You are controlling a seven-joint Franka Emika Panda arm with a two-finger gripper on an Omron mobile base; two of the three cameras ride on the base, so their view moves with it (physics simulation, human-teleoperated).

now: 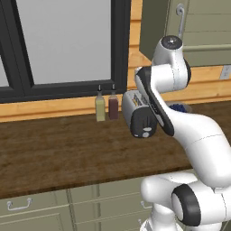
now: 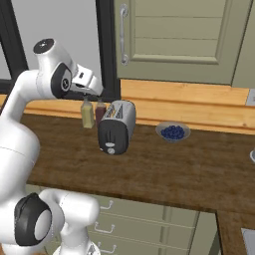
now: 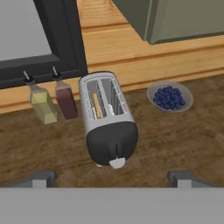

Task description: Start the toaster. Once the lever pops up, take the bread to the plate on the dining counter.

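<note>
Toaster [image 3: 108, 120] sits ahead of my spread, empty gripper [image 3: 112, 179] near the table's back edge, long axis running away, lever [image 3: 117, 163] nearest me.

On the counter: 1 toaster [image 3: 107, 120], 1 bread slice [image 3: 97, 106], 2 bottles [image 3: 53, 103], 1 bowl of blueberries [image 3: 169, 96].

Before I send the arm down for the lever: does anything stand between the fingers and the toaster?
Nothing visible does. The toaster stands alone ahead of the fingers; two bottles and a blueberry bowl stand aside.
</note>
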